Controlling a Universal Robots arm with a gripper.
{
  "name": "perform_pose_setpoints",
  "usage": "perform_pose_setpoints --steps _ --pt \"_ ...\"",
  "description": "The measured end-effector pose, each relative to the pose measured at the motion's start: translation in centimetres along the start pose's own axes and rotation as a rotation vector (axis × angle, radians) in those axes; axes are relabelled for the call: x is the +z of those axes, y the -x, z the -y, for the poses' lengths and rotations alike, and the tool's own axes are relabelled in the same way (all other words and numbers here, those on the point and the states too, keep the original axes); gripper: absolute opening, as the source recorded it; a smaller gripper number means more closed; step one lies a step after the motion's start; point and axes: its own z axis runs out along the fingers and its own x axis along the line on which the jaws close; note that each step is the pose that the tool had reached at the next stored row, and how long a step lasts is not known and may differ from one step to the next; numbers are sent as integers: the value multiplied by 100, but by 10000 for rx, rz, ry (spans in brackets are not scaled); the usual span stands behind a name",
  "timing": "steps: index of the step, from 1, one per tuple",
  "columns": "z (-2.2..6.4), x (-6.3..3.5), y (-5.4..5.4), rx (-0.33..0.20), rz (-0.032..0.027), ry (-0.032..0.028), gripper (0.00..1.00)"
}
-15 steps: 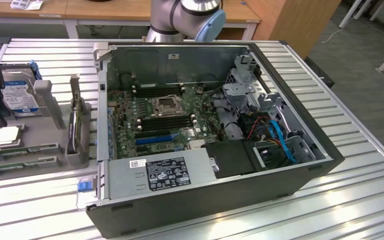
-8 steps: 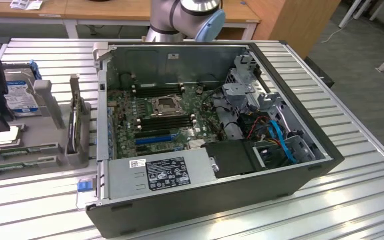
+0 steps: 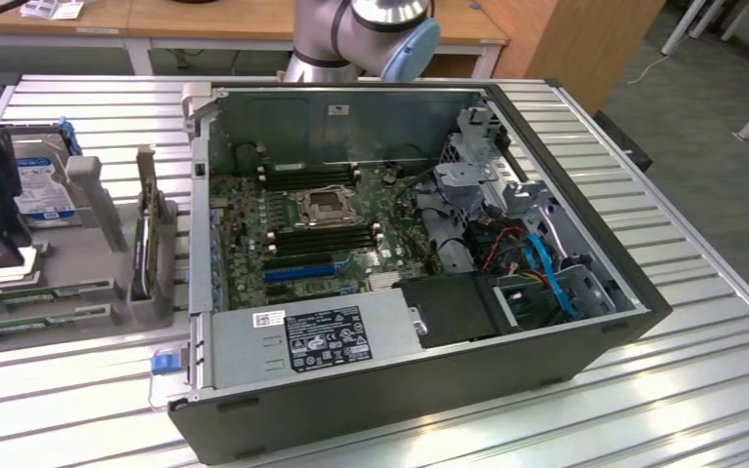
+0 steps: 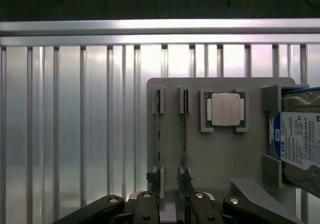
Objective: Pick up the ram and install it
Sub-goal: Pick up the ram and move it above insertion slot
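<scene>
The spread tool [image 4: 170, 199] hangs over the ram [image 4: 185, 126] in its grey holder [image 4: 225, 159]; the exterior view adds the open case [image 3: 413, 395].

Exterior view: high, oblique, set back over open black metal computer case [image 3: 413, 409]. Wrist view: straight down, close; grey plastic parts holder [image 4: 220, 159] just beyond fingers [image 4: 150, 209]. Shared: holder [image 3: 95, 205], probably blue-labelled hard drive [image 3: 43, 195].

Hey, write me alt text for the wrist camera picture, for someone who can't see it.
The open gripper hangs over a grey holder tray on a slatted metal table. The tray holds two ram sticks standing on edge in slots, a square silver processor and a hard drive.
</scene>
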Motion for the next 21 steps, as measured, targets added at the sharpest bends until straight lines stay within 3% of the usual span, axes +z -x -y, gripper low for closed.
perform_pose_setpoints --steps 21 --pt "-45 383 9 364 7 11 30"
